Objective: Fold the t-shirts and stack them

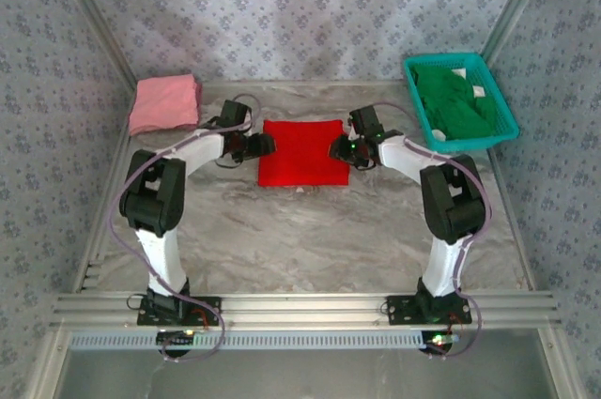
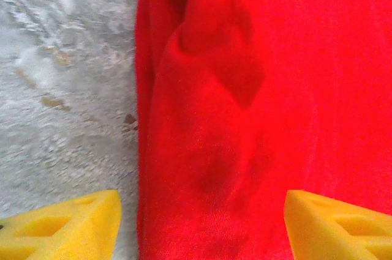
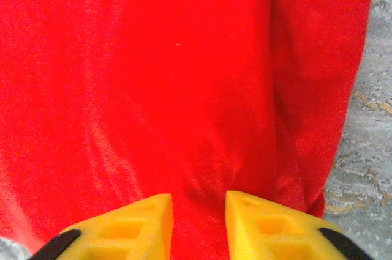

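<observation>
Yellow fingertips (image 2: 67,226) of my left end effector (image 2: 199,229) sit closest, one at each bottom corner of the left wrist view. They are spread wide apart and hold nothing. The left edge of the red t-shirt (image 2: 275,89) runs up between them. One fingertip is over the bare tabletop (image 2: 61,89) and the other is over the red cloth.

Over on my right side, the fingertips (image 3: 138,226) of my right end effector (image 3: 199,223) are close together, with only a thin gap. Red cloth fills that gap, and little creases in the red t-shirt (image 3: 153,76) run toward it, and this end effector is still closing over the shirt near its right edge. A strip of tabletop (image 3: 367,150) shows past that edge.

From above, the red t-shirt (image 1: 302,153) lies folded into a flat square in the middle of the tabletop (image 1: 300,239). My left end effector (image 1: 263,144) is at its left side and my right end effector (image 1: 338,148) is at its right side, facing each other.

The pink t-shirt (image 1: 165,102) lies folded at the far left corner, well apart from both end effectors. The green t-shirt (image 1: 455,99) is bunched up inside the teal basket (image 1: 475,139) at the far right.
</observation>
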Motion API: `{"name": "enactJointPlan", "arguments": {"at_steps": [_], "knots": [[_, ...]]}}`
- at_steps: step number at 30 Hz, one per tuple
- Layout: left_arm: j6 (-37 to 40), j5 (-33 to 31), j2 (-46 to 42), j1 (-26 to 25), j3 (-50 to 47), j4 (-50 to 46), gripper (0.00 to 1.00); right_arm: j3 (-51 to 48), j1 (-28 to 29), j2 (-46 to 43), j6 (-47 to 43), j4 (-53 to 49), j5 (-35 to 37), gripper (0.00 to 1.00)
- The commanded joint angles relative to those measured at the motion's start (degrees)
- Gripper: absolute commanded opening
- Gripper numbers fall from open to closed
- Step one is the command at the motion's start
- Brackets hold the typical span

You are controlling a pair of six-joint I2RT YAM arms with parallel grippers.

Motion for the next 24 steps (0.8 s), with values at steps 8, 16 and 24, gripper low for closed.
{"name": "enactJointPlan", "arguments": {"at_steps": [8, 16, 24], "knots": [[-2.49, 3.11, 6.39, -0.61, 5.27, -3.68, 0.69, -3.88, -3.41, 5.37, 5.36, 2.65, -0.52, 0.18], [-5.92, 9.29, 9.95, -3.68, 7.68, 0.78, 0.54, -5.06, -4.45, 6.94, 6.43, 5.93, -2.92, 0.13], [-5.94, 7.46, 12.65, -6.18, 13.24, -1.55, 0.30, -4.94, -4.43, 7.97, 7.39, 7.64, -4.28, 0.12]]}}
